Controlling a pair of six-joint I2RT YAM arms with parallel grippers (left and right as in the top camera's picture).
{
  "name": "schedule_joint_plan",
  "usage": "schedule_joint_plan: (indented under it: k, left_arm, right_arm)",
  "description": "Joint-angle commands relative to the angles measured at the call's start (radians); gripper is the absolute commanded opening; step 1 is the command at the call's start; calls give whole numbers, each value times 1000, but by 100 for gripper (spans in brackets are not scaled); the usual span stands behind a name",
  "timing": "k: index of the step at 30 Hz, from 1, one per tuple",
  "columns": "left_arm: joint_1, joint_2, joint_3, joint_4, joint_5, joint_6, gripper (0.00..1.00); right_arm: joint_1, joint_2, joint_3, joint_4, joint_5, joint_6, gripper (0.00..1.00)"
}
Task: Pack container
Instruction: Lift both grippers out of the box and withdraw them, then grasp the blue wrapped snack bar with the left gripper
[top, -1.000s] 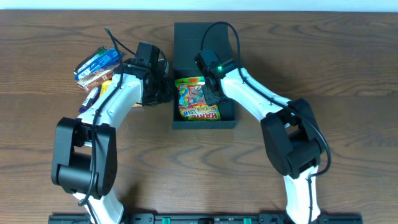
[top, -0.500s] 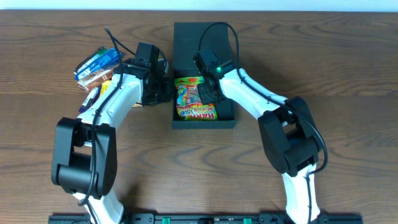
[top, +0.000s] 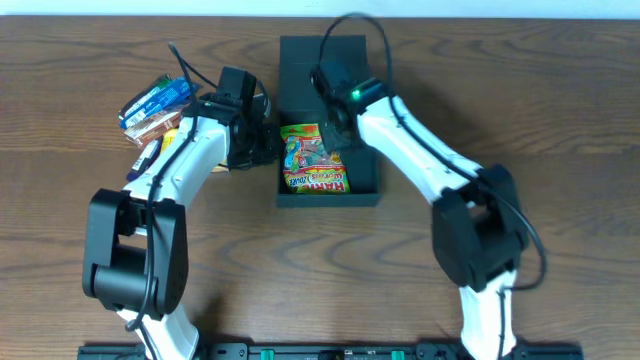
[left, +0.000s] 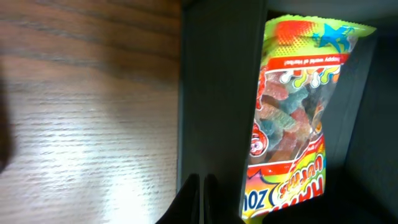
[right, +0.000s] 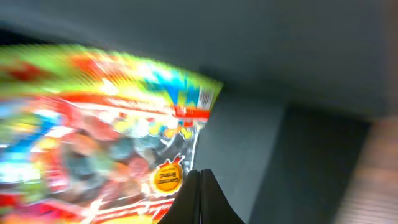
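The dark teal container (top: 365, 190) lies open mid-table, its flat lid (top: 300, 70) folded back behind it. A bright gummy candy packet (top: 315, 160) lies inside, against the left wall. My left gripper (top: 268, 150) is shut and empty, and rests at the container's left wall (left: 217, 93); its fingertips (left: 203, 199) are beside the packet (left: 292, 124). My right gripper (top: 335, 125) is shut and empty, over the back of the box near the hinge. Its fingertips (right: 200, 193) are just off the packet's corner (right: 93, 137), which is blurred, above the bare box floor (right: 298, 155).
A pile of snack packets (top: 155, 105) lies on the wooden table left of the container, behind my left arm. A slim dark and yellow packet (top: 150, 155) lies beside that arm.
My right gripper has drawn back from on top of the candy packet toward the lid hinge. The packet has shifted slightly left and back. The left arm has not moved.
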Motion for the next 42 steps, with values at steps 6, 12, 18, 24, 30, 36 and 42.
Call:
schedule_joint_plan:
  k: [6, 12, 18, 24, 30, 36, 42]
  left_arm:
    - [57, -125, 168, -61, -395, 101, 6]
    - [228, -151, 168, -109, -405, 101, 5]
    - [387, -148, 167, -9, -359, 270, 6]
    - [478, -103, 167, 179, -291, 417, 98]
    - [492, 42, 167, 331, -279, 540, 95]
    - [492, 204, 167, 542, -246, 539, 100]
    - [491, 260, 167, 562, -100, 540, 89]
  right_arm:
    - [-81, -243, 39, 15, 32, -60, 1]
    - [-156, -264, 38, -5, 9, -60, 1]
    - [-179, -264, 37, -2, -14, -60, 1]
    - [-178, -264, 37, -10, -25, -60, 25]
    - [-178, -264, 37, -33, -40, -59, 36]
    - [-178, -264, 37, -55, -71, -50, 36]
    - [-178, -264, 37, -73, -70, -50, 37]
